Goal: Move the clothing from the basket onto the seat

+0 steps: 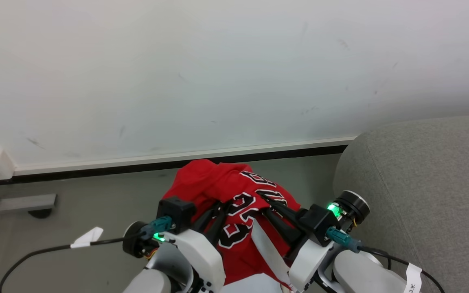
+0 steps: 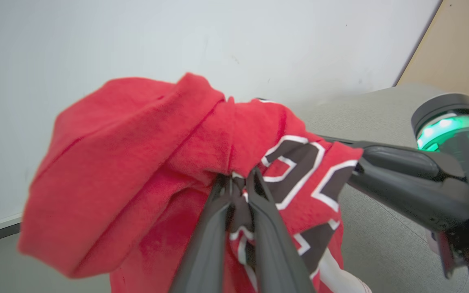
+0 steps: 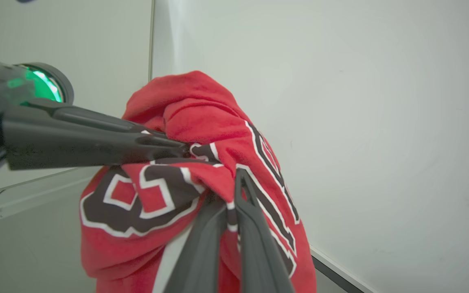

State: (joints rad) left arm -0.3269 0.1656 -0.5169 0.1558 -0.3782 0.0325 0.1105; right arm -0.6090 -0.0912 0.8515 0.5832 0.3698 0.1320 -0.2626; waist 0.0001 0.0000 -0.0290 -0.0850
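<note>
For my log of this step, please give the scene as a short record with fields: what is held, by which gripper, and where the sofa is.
jersey: red, bunched, held up and hanging over the floor, in front of the wall
left gripper: fingers shut on jersey
right gripper: fingers shut on jersey
sofa: grey, to the robot's right of the jersey, apart from it
task state: jersey not yet on sofa
</note>
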